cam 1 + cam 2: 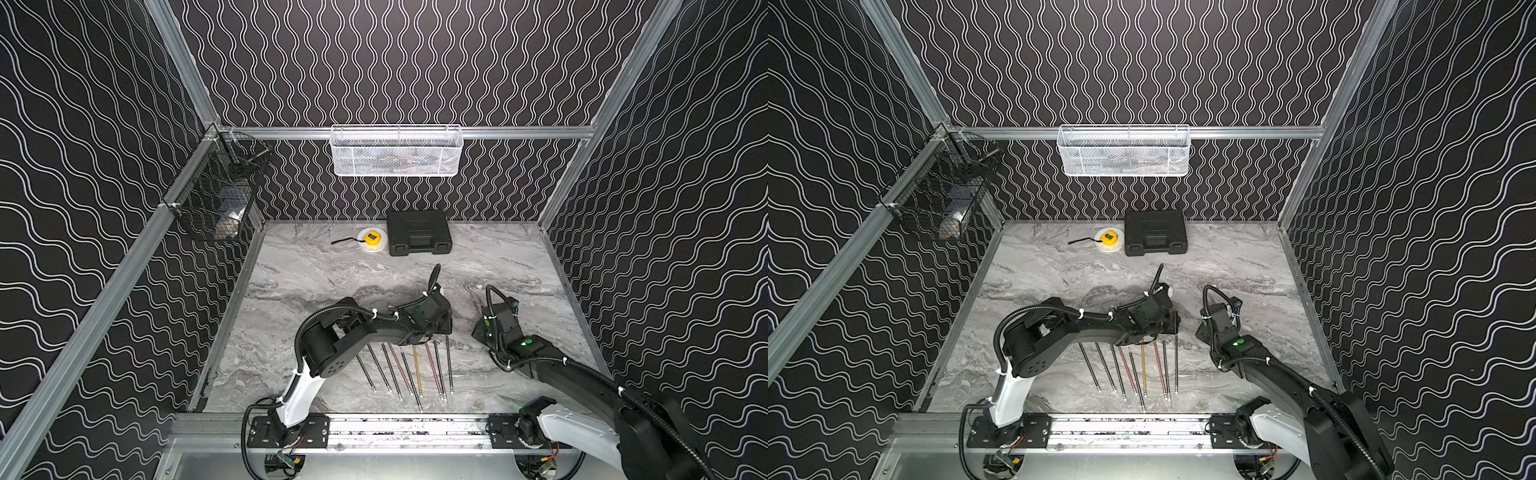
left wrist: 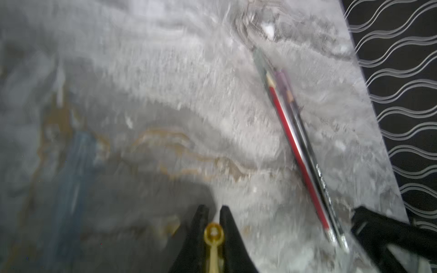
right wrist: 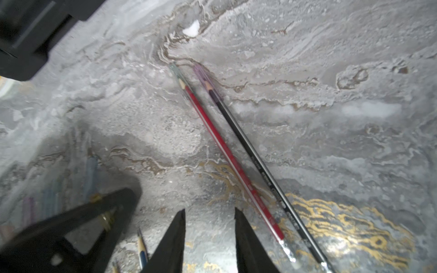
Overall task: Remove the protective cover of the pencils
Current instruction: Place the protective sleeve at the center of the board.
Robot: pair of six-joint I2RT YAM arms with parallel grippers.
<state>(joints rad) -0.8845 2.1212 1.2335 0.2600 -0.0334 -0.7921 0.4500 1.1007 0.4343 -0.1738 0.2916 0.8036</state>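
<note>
In the left wrist view my left gripper is shut on a yellowish translucent protective cover, seen end-on between the black fingers. My right gripper is open with only bare table between its fingers. Just beyond it lie two pencils side by side: a red one with a bluish cover on its point, and a black one with a purplish cover. In both top views a row of pencils lies near the front, its far ends hidden under the left arm.
Blurred loose bluish tubes lie on the marble table beside the left gripper's fingers. A black case and a yellow tape measure sit at the back. A white basket and a black one hang on the walls.
</note>
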